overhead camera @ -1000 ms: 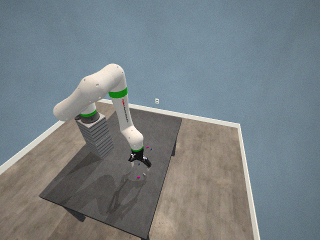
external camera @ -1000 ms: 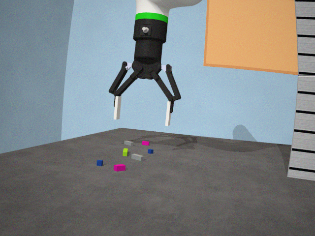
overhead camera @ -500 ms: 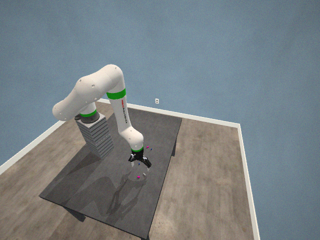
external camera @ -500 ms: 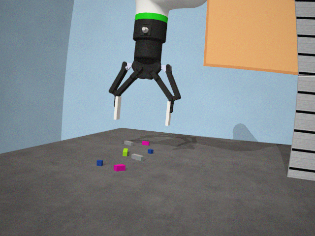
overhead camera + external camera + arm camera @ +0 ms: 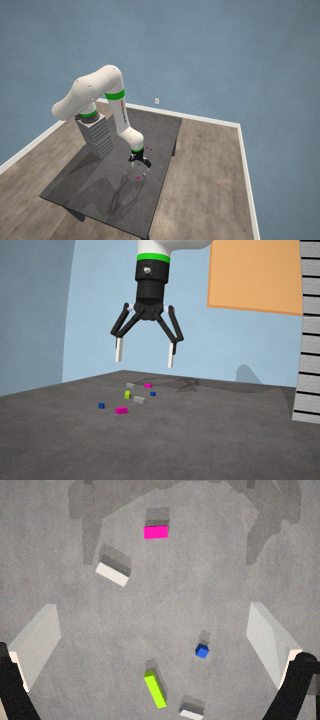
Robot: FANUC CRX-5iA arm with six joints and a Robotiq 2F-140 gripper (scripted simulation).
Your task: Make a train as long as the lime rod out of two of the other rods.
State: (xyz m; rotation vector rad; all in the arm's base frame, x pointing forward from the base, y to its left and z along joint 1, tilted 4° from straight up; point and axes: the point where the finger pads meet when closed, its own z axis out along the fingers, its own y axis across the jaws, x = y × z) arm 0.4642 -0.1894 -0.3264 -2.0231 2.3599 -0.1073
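Note:
My gripper (image 5: 144,354) hangs open and empty well above the dark table; it also shows in the top view (image 5: 140,165) and the wrist view (image 5: 156,634). Below it lies the lime rod (image 5: 155,688) (image 5: 127,394). A grey rod (image 5: 192,712) (image 5: 139,399) lies close beside the lime one. A second grey rod (image 5: 112,572) (image 5: 130,385) and a magenta rod (image 5: 156,531) (image 5: 147,385) lie farther off. A blue rod (image 5: 202,651) (image 5: 152,393) sits between them. Another magenta rod (image 5: 121,410) and another blue rod (image 5: 101,405) lie nearest the exterior camera. All rods lie apart from each other.
The arm's ribbed grey pedestal (image 5: 95,136) stands at the table's back left and shows at the right edge in the exterior view (image 5: 307,330). The table stands on a wooden floor with a white border.

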